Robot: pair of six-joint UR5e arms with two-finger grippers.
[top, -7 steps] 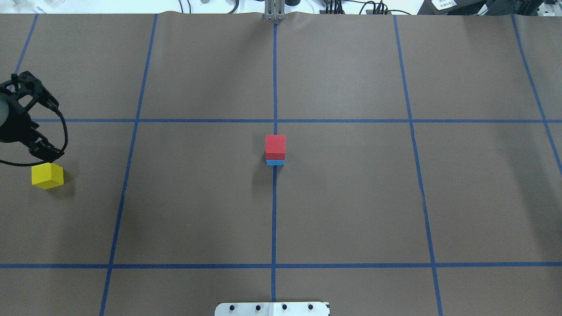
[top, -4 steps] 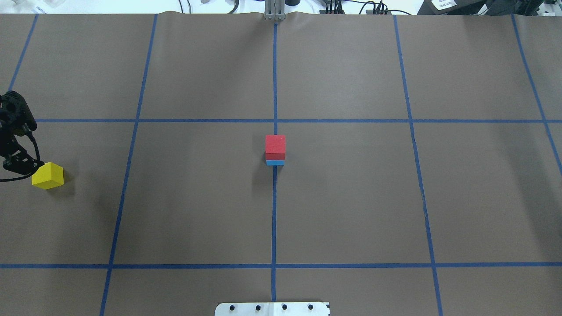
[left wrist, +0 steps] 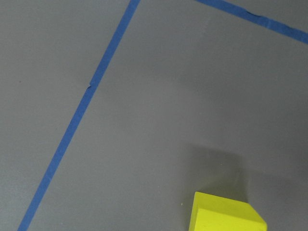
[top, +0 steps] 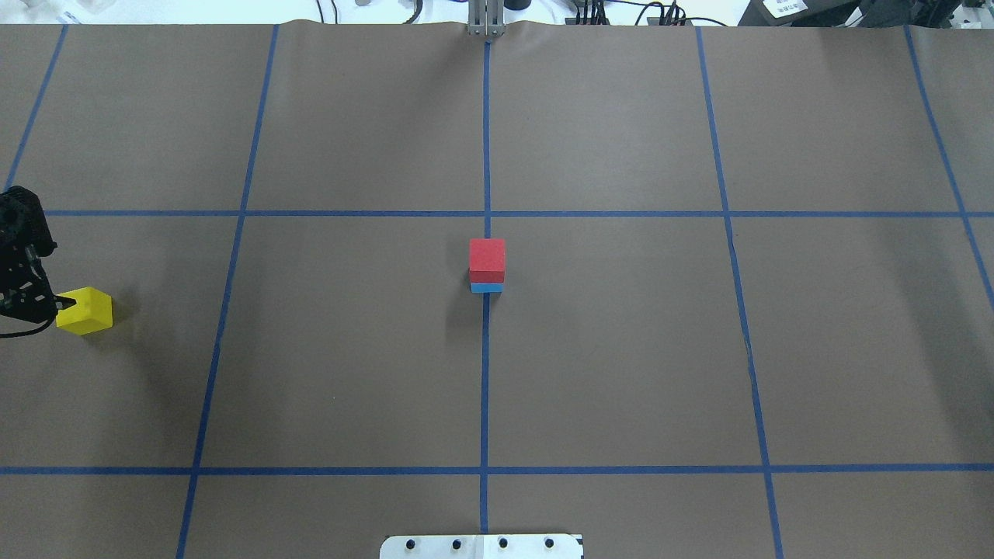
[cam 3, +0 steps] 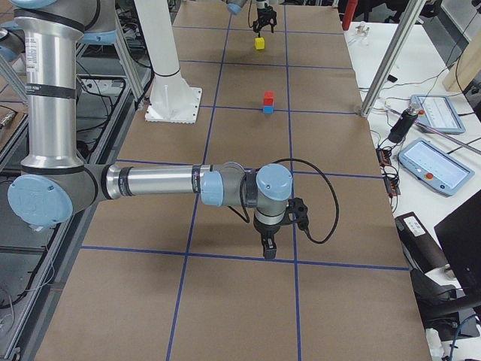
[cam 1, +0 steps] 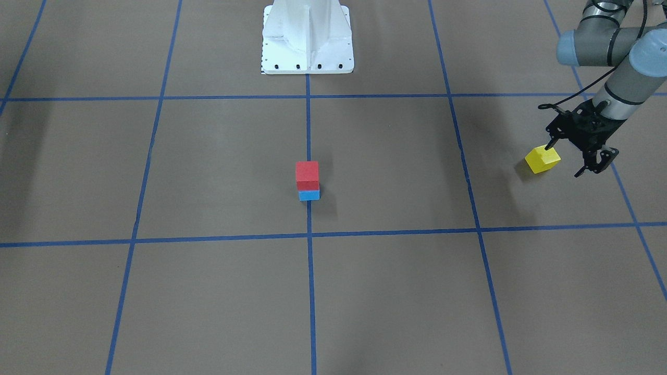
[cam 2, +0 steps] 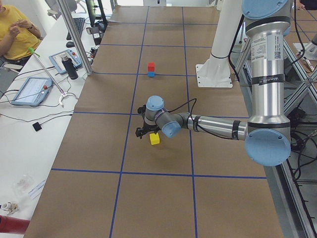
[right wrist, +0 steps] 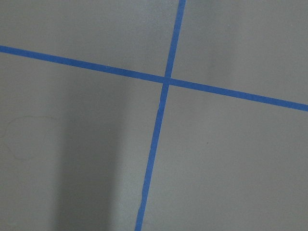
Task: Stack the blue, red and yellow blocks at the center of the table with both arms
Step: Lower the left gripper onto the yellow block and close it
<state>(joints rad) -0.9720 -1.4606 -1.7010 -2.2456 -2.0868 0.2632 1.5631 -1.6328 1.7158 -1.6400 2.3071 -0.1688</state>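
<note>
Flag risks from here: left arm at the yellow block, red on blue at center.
1. Left gripper sits off-centre of the yellow block; one of its fingers looks over the block's top, so descending may shove it, not straddle it.
2. That block lies turned against the tape grid; closing may catch corners and twist it.
3. Red block on blue block is a narrow base; a skewed placement could topple it.

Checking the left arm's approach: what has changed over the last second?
The left gripper, open, shifted to the robot's left and down toward the table, ending close beside the yellow block without gripping it. The yellow block and the red block on the blue block stayed put.
</note>
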